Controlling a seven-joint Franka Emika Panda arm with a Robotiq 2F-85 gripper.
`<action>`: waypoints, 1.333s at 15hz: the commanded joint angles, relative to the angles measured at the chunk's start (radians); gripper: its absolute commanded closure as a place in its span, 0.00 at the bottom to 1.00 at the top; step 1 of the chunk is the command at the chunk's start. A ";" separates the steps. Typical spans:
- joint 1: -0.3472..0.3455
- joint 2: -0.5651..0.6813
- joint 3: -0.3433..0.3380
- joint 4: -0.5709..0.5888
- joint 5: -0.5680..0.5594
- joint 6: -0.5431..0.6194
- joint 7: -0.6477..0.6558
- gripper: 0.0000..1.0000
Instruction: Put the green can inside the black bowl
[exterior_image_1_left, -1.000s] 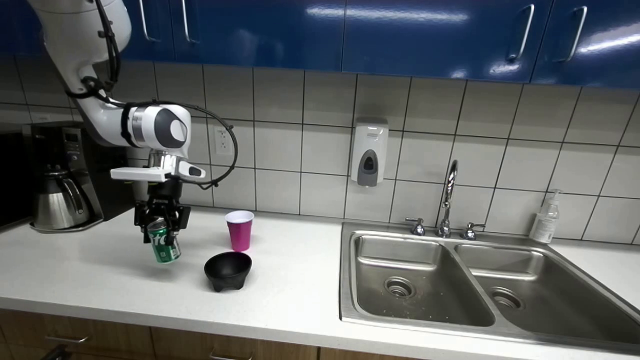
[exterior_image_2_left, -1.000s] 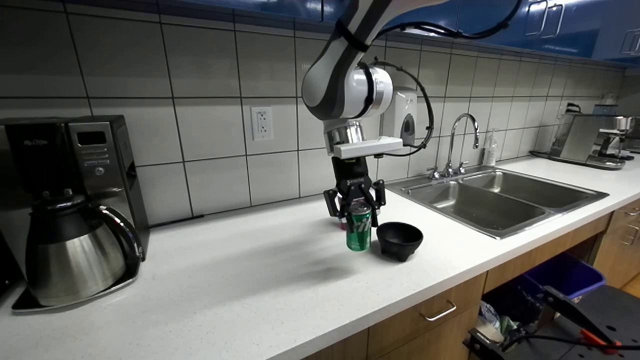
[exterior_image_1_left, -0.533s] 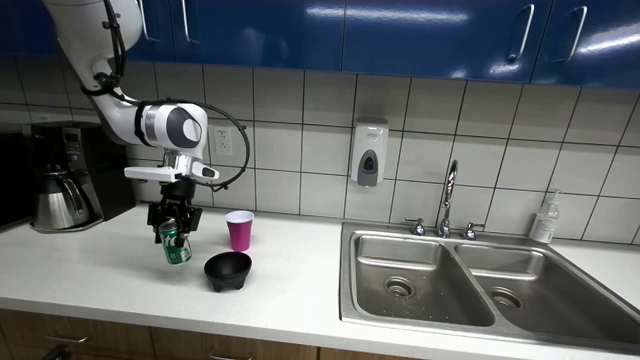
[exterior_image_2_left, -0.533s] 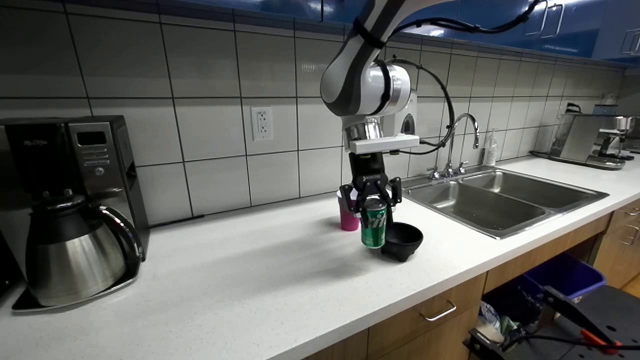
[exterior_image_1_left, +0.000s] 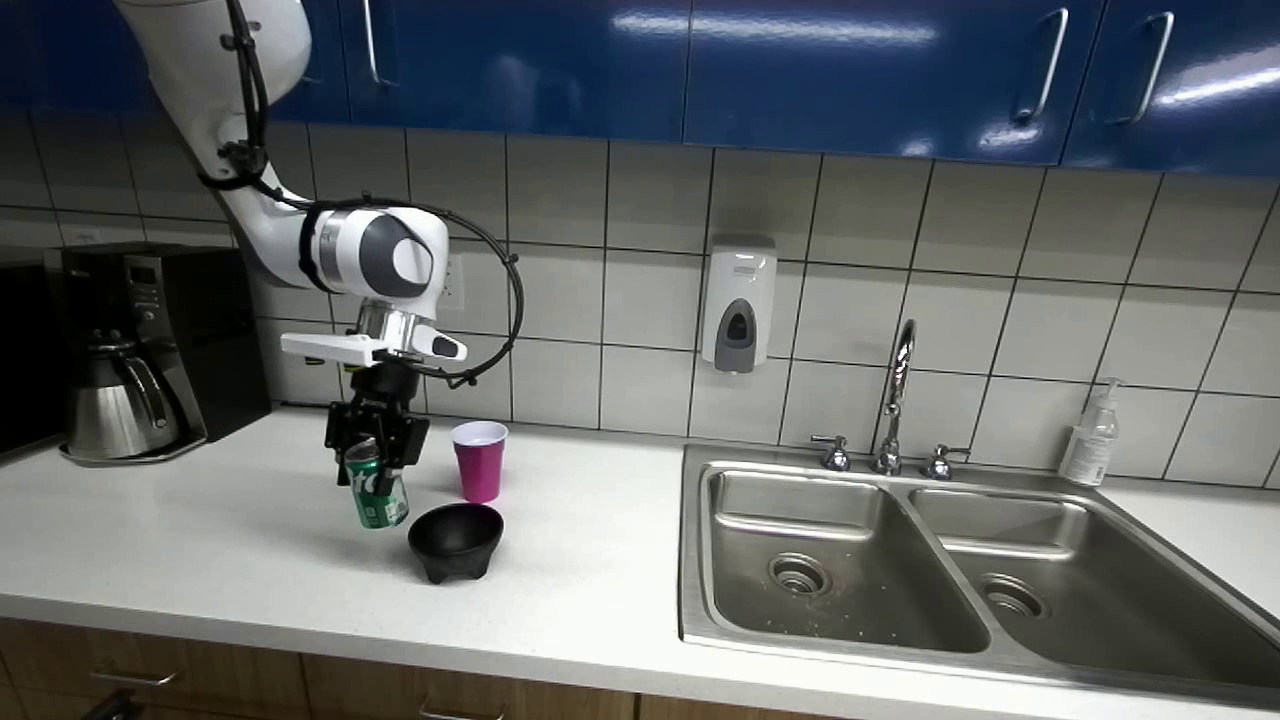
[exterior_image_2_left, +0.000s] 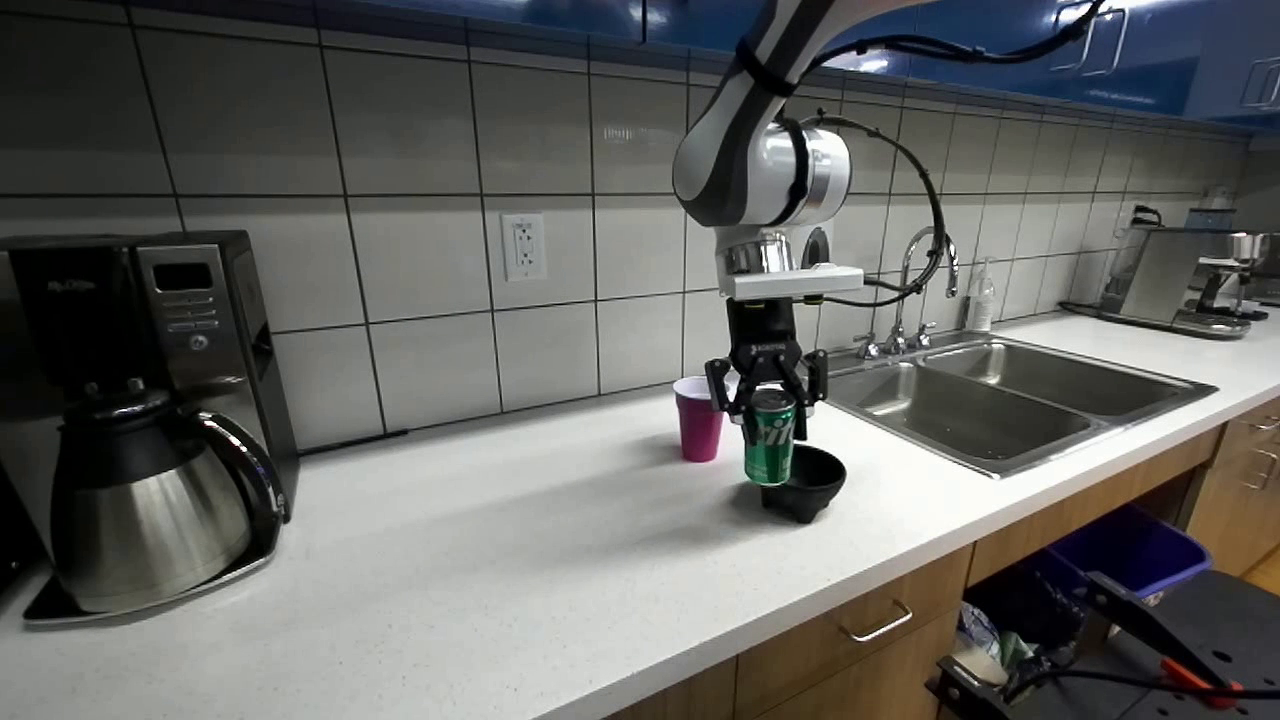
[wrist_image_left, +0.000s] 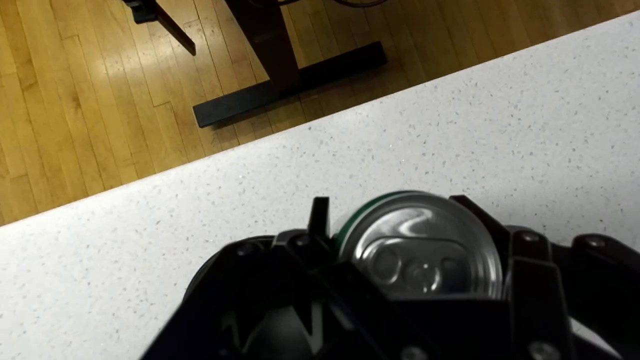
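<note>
- Green can (exterior_image_2_left: 769, 462), silver top uppermost: held clear of the worktop (exterior_image_1_left: 590, 560), outside the black bowl (exterior_image_1_left: 455, 550); pale lettering on its side shows in both exterior views.
- Claw (exterior_image_2_left: 774, 430), black: clamped on the can, with fingers on either side of its upper part; the pull tab shows from above in the wrist view.
- Position: in an exterior view the can (exterior_image_1_left: 378, 514) leans slightly, its base toward the bowl, which stands just beside it on the right.
- Bowl (exterior_image_2_left: 808, 495), as seen in an exterior view: opening upward, on short feet, its left side partly hidden by the can.
- Pink cup (exterior_image_1_left: 480, 473), upright: near the bowl, on the side toward the tiled wall (exterior_image_1_left: 650, 390).
- Robot arm (exterior_image_1_left: 365, 250), white and grey: above the claw, with a black cable (exterior_image_1_left: 518, 300) looped beside it.
- Steel sink (exterior_image_1_left: 694, 560), two basins: let into the worktop well apart from the bowl, with a faucet (exterior_image_1_left: 898, 400) at its back edge.
- Soap dispenser (exterior_image_1_left: 740, 305): fixed to the wall left of the faucet in an exterior view; a pump bottle (exterior_image_1_left: 1092, 445) stands on the right.
- Coffee maker (exterior_image_2_left: 200, 360), with a steel carafe (exterior_image_2_left: 150, 520) on its base: well apart from the can.
- Blue cabinets (exterior_image_1_left: 520, 75): mounted above the tiled wall.
- Wooden floor (wrist_image_left: 100, 110): beyond the worktop's edge in the wrist view, a black stand (wrist_image_left: 240, 105) on it.
</note>
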 joint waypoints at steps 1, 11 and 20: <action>-0.020 -0.035 -0.001 -0.017 0.019 0.015 0.030 0.63; -0.064 -0.005 -0.036 0.009 0.061 0.014 0.054 0.63; -0.086 0.052 -0.041 0.033 0.092 0.074 0.052 0.63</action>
